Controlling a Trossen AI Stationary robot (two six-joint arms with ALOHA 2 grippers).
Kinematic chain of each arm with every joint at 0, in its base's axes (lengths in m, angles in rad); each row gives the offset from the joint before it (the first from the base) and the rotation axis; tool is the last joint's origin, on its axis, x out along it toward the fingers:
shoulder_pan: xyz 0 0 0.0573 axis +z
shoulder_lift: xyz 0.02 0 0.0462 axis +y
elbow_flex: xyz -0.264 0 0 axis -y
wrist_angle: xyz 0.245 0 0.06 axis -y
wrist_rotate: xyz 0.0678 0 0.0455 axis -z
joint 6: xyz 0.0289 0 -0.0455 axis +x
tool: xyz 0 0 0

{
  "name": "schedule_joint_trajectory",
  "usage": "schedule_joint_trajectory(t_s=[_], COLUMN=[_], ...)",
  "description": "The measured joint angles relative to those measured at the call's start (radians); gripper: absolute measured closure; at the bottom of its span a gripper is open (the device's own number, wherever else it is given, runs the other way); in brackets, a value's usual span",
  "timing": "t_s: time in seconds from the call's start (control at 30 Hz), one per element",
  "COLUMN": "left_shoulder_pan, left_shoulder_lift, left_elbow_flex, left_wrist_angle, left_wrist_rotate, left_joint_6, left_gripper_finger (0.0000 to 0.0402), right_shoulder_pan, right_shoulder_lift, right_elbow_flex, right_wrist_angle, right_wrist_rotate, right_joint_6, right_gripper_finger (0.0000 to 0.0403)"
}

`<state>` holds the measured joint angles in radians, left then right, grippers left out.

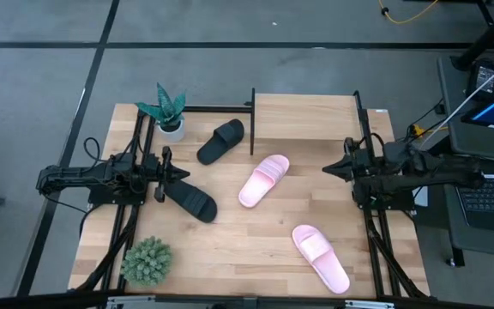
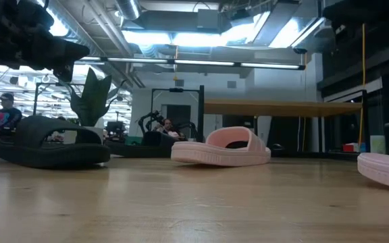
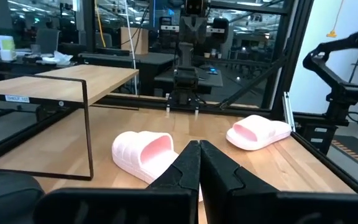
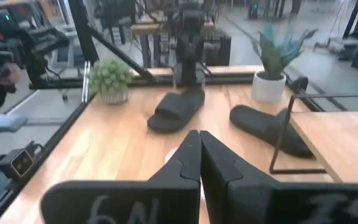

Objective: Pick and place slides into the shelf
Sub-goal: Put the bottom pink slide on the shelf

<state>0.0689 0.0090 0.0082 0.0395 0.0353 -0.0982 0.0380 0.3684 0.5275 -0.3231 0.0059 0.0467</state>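
Two black slides [image 1: 221, 142] [image 1: 191, 202] and two pale pink slides [image 1: 264, 180] [image 1: 321, 256] lie flat on their soles on the wooden table. The shelf [image 1: 305, 115], a light-wood board on thin black posts, stands at the table's far edge with nothing on it. My left gripper [image 1: 181, 176] hovers shut and level at the table's left, well above the nearer black slide [image 2: 53, 143]. Opposite it at the table's right, my right gripper [image 1: 326, 169] hangs shut, clear of the table. In the left wrist view its shut fingertips [image 3: 197, 146] point at a pink slide [image 3: 143, 152].
A spiky potted plant [image 1: 170, 112] stands at the far left corner and a round green plant [image 1: 147, 262] at the near left corner. Black frame rails [image 1: 376, 232] run along both side edges. Bare tabletop [image 1: 247, 240] lies between the slides at the middle and near side.
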Motion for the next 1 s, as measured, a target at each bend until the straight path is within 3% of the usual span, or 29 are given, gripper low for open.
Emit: schedule_joint_trajectory(t_s=[0.2, 0.53, 0.7, 1.0], left_shoulder_pan=[0.000, 0.000, 0.000, -0.001], left_shoulder_lift=[0.000, 0.025, 0.098, 0.281], left_elbow_flex=[0.001, 0.124, 0.197, 0.308], left_wrist_angle=[0.056, 0.021, 0.013, 0.016], left_wrist_rotate=[0.000, 0.021, 0.087, 0.101], left_joint_6=[-0.030, -0.094, -0.094, -0.054], left_gripper_finger=[0.0401, 0.0401, 0.0401, 0.0401], right_shoulder_pan=[0.000, 0.000, 0.022, 0.097], right_shoulder_lift=[0.028, 0.022, 0.026, 0.028], right_elbow_flex=[0.098, 0.093, 0.089, 0.129], right_wrist_angle=[-0.030, -0.058, -0.045, -0.160], right_wrist_rotate=[-0.008, -0.052, -0.070, -0.059], right_joint_6=[-0.026, -0.004, 0.023, -0.029], right_gripper_finger=[0.0401, 0.0401, 0.0401, 0.0401])
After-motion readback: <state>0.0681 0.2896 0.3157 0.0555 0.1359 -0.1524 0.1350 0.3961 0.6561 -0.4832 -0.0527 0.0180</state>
